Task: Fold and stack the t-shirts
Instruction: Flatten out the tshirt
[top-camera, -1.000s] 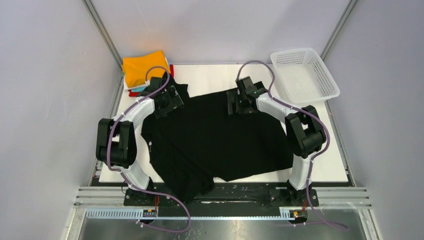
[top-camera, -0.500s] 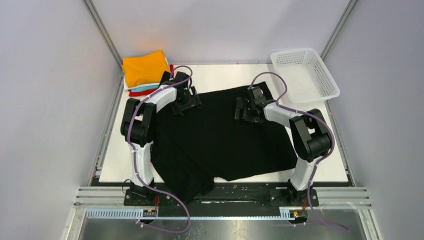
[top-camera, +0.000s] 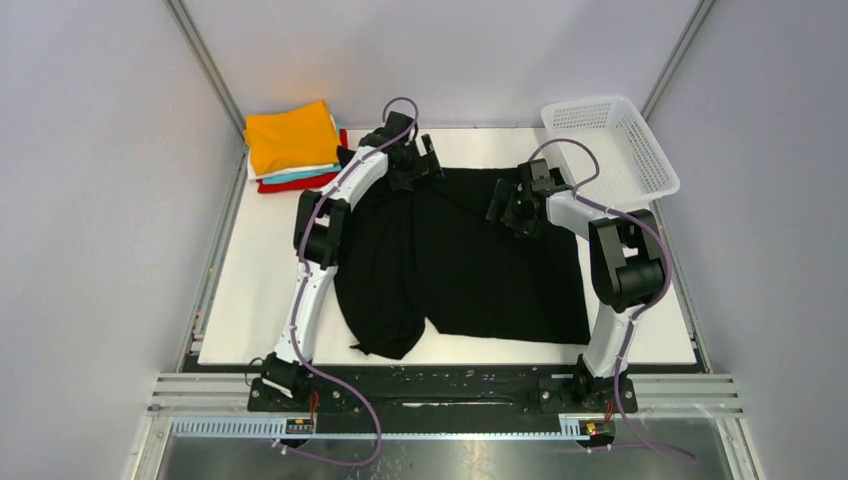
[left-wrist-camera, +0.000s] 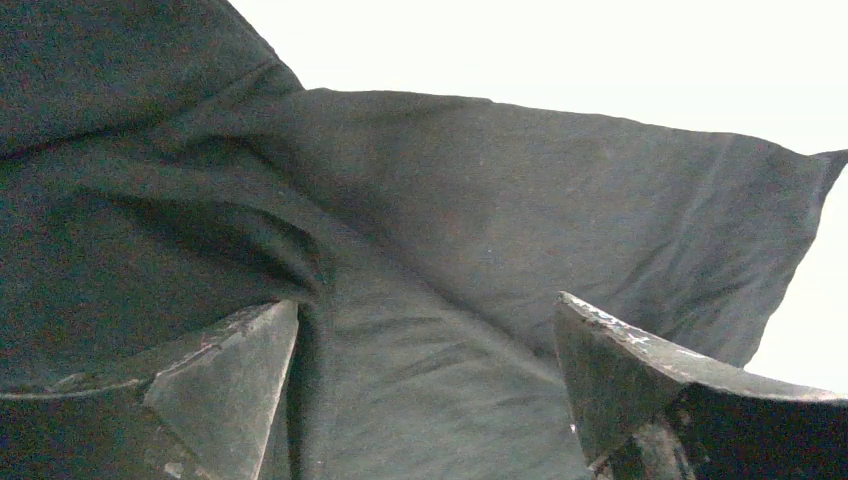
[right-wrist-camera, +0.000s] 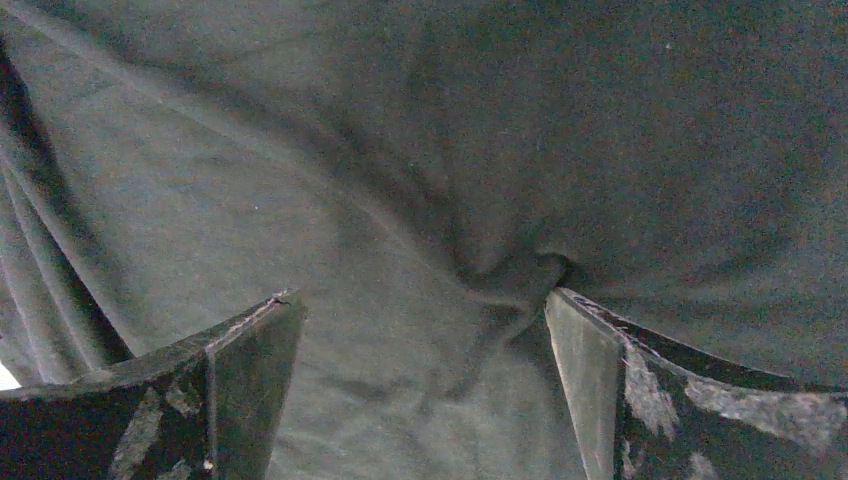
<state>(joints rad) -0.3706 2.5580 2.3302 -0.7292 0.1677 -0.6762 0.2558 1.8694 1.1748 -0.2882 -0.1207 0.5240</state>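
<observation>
A: Obs.: the large plain black short-sleeved t-shirt lies spread over the middle of the white surface. Its left side is rumpled into a bunch toward the lower left of the top view. The folded stack sits at upper left, with a folded orange t-shirt on top and a teal t-shirt and a red t-shirt below. The white plastic mesh basket is at upper right.

B: Claws?

A: The left claw is at the shirt's far edge and the right claw is over its upper right part. Both wrist views show fingers spread apart with cloth beneath and nothing pinched. There is a small pucker beside one finger.

B: Handling judgement: light, limp cloth with no stiffness. It will likely drape, drag and wrinkle rather than shift as one piece. Not fragile.

A: Agreed. The best hold is probably a pinch on the hem or a shoulder seam, with the two claws well apart so the sheet lifts taut. A single pinch mid-panel would likely just bunch it.
</observation>
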